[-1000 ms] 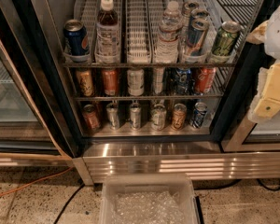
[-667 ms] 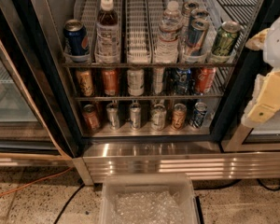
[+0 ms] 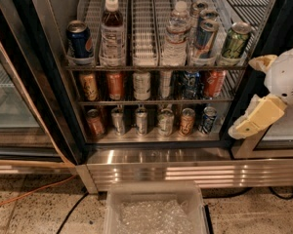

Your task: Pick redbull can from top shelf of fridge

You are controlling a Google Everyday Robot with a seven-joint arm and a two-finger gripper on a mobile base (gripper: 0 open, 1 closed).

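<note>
The fridge stands open in front of me. Its top shelf is a pale wire rack split into lanes. The redbull can, blue and silver, stands at the front of a lane towards the right, with more cans behind it. A green can is to its right and a water bottle to its left. My gripper is at the right edge of the view, outside the fridge, right of and lower than the redbull can. Its pale yellow fingers are spread apart and hold nothing.
A dark blue cola can and a brown drink bottle stand on the left of the top shelf. Two lower shelves hold several cans. A clear bin sits on the floor in front. An orange cable runs at the left.
My gripper has moved down and slightly left along the right edge of the view. The cans and bottles have not moved.
</note>
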